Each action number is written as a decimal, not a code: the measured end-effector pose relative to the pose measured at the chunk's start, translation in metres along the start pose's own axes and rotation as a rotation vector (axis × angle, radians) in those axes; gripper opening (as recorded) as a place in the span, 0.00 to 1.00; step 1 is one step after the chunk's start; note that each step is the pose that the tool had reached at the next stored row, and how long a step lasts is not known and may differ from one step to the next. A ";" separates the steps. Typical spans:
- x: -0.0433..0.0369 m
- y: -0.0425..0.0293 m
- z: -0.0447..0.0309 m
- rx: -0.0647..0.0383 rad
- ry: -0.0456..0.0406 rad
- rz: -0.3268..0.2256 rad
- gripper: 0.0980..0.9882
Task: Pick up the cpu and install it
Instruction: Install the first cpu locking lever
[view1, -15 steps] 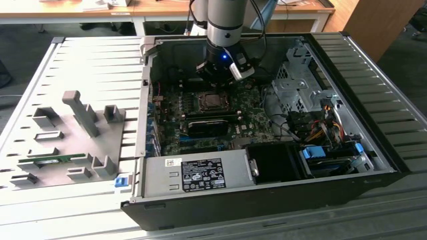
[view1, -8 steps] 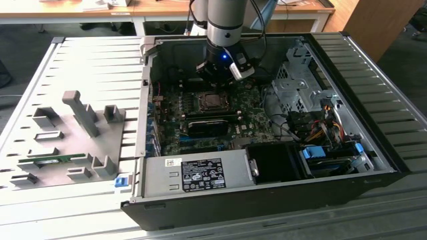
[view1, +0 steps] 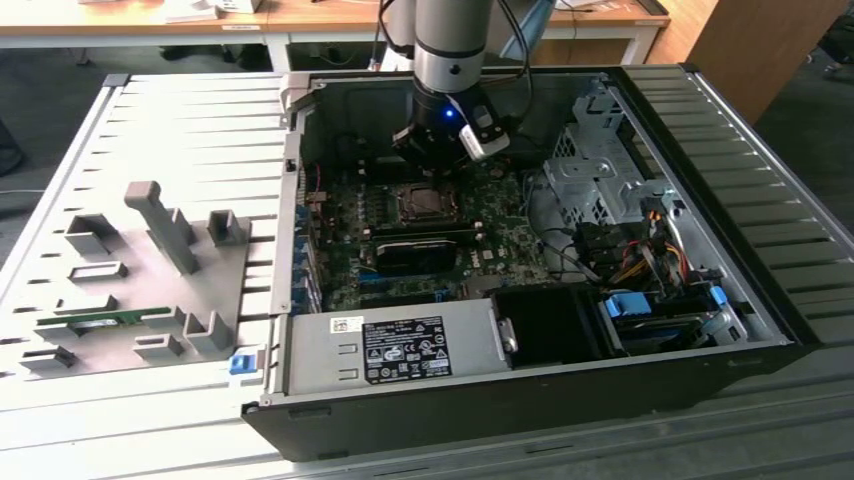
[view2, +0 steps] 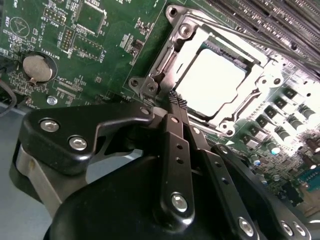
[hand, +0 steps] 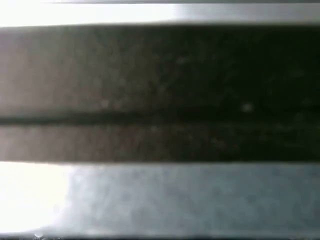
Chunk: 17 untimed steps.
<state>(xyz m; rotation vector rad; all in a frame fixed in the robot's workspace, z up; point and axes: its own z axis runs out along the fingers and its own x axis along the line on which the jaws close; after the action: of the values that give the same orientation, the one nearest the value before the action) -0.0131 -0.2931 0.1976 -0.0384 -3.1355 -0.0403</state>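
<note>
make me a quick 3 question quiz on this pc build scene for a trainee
1. True or false: the cpu lies on the grey tray outside the computer case.
2. Pick one. The jaws are: A) wide open, B) shut on the cpu, C) shut and holding nothing.
3. Fill the gap: in the exterior view, the grey tray lies to the view's ____ of the computer case.

Key
1. False: it sits in the socket on the board.
2. C: their tips meet just beside the socket's corner.
3. Left.
</note>
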 end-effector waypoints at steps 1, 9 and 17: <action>0.0000 0.0001 0.0004 0.004 -0.0002 0.000 0.01; 0.0000 0.0004 0.0008 -0.056 0.0014 0.000 0.01; 0.0000 0.0008 -0.0091 -0.110 0.0023 -0.001 0.01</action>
<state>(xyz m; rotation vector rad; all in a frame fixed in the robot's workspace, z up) -0.0130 -0.2925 0.2068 -0.0380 -3.1277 -0.2119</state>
